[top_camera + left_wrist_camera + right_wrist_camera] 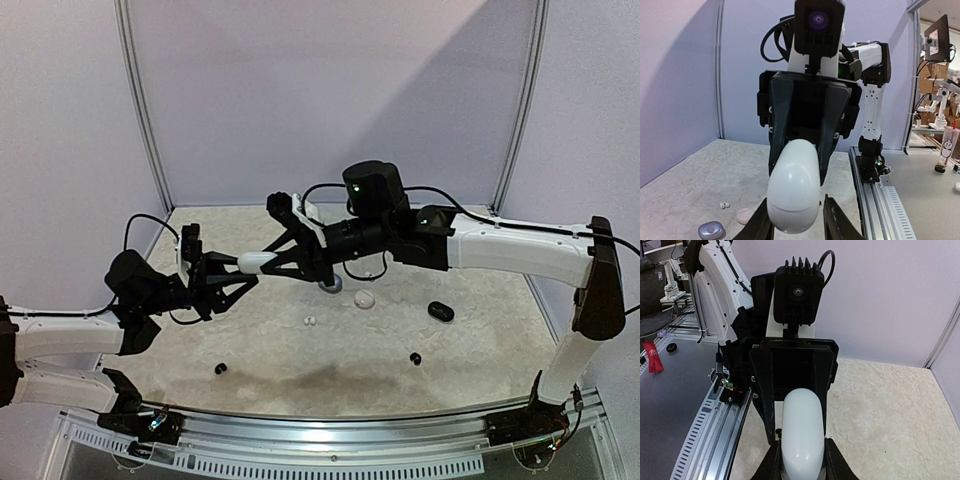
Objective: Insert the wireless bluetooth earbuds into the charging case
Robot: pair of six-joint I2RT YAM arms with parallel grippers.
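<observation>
Overhead first. I count one white case (258, 262), held in the air between the left gripper (243, 273) and the right gripper (283, 258). Three more lie on the table (500, 340): a grey-blue case (330, 285), a pink case (364, 299) and a black case (440, 312). I count six buds, all loose on the table: two white earbuds (310, 321) lying together, two more white ones behind the pink case, one black earbud (221, 369) near left, and another black earbud (414, 358) near right.

Left wrist view: the right gripper's fingers pinch the far end of the white case. The left fingers flank the near end, and I cannot tell whether they press it.

Right wrist view: the right fingers sit tight against both sides of the white case.
</observation>
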